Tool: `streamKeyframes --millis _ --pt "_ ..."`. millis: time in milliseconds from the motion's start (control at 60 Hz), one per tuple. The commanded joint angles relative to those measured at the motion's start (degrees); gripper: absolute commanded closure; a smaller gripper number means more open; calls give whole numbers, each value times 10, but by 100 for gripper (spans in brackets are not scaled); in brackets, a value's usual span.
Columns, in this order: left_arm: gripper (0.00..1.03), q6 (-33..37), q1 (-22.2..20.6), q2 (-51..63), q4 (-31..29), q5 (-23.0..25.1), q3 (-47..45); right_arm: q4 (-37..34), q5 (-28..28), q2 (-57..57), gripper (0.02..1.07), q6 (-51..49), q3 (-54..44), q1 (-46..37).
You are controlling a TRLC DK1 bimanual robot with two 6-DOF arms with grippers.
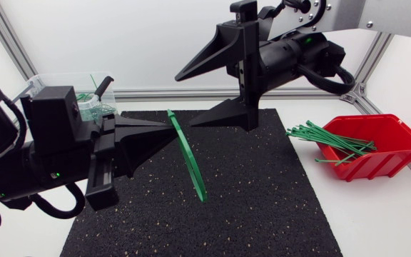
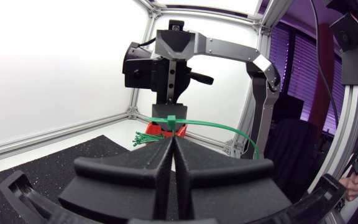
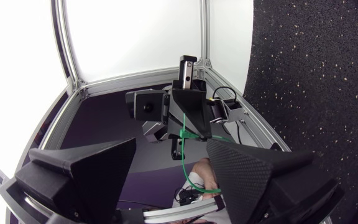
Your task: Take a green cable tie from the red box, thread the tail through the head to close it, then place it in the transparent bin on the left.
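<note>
Left claw pinches the tie near one end; the tie hangs as a loop, its tail through the head. Right claw, spread wide, stands just beyond the short end.

Left arm at the frame's left edge, matte black wedge-fingered left end effector pinched on a thin green plastic cable tie at centre, right arm from upper right, right end effector spread wide.
</note>
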Motion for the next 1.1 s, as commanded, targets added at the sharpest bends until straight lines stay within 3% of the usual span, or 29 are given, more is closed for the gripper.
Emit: streamKeyframes --millis 0,283,333,417,933,1083 --pt "100 8 -5 6 0 6 3 -1 4 17 24 -4 15 7" --pt "100 11 -11 9 0 6 4 1 29 33 40 3 28 29" --pt "100 11 -11 9 0 6 4 1 32 36 50 5 29 29" --pt "100 12 -12 9 0 6 4 3 44 35 57 7 30 30" --pt "100 12 -15 9 0 6 3 20 67 26 79 19 21 31" --pt "100 12 -17 10 0 6 3 27 68 20 81 24 16 31"
